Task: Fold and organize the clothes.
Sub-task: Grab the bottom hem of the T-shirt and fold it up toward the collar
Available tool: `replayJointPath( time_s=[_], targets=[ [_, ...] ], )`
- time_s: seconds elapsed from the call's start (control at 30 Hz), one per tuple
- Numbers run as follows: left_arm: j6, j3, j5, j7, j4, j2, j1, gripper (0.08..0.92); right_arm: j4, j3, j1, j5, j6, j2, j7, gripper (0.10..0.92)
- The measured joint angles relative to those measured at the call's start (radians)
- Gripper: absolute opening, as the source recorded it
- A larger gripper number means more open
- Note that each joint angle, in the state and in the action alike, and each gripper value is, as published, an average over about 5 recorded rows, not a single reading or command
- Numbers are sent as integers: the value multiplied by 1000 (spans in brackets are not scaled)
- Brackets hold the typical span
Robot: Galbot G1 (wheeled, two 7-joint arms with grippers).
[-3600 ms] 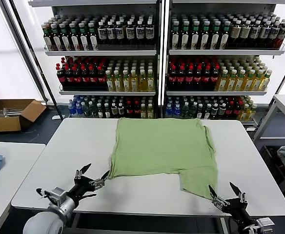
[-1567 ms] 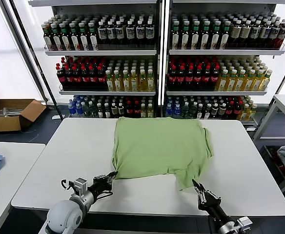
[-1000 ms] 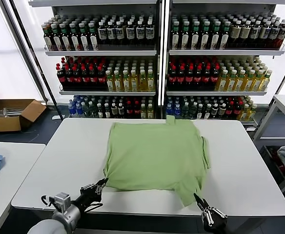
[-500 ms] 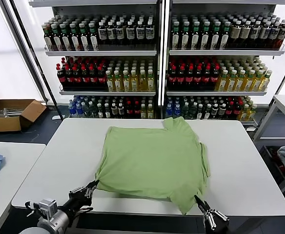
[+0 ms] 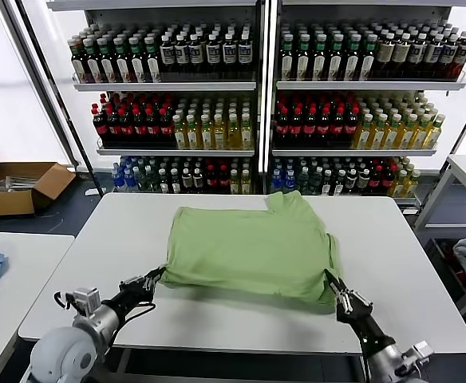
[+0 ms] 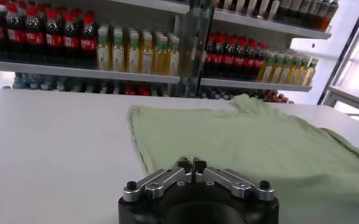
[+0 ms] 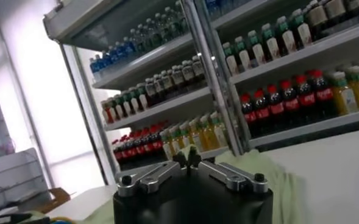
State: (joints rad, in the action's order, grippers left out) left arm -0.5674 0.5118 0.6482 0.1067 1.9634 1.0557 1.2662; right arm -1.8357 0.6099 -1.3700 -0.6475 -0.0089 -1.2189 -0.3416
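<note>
Green cotton, the shirt (image 5: 249,249) is lying across the white bench (image 5: 97,263), its near hem lifting as the left claw (image 5: 152,278) and right claw (image 5: 334,286) are clenching its corners; next, probably carrying them farther for the fold.

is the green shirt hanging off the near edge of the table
No, in the head view the green shirt lies wholly on the white table, with bare tabletop showing between its near hem and the table's front edge.
</note>
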Motion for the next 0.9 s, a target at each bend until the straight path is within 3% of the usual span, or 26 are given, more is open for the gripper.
replayJointPath(
  time_s=[0.3,0.43,0.9],
  targets=[
    [-5,-91,7,-3,-169,1,-175,89,120,-76,144,46,-51,29,75,118],
    [-6,-109,-2,-6,-223,2,-220,125,130,-88,165,82,-98,42,108,205],
    [-9,-82,-50,-17,-233,-11,-203,509,18,-51,60,248,-215,49,208,612]
  ],
)
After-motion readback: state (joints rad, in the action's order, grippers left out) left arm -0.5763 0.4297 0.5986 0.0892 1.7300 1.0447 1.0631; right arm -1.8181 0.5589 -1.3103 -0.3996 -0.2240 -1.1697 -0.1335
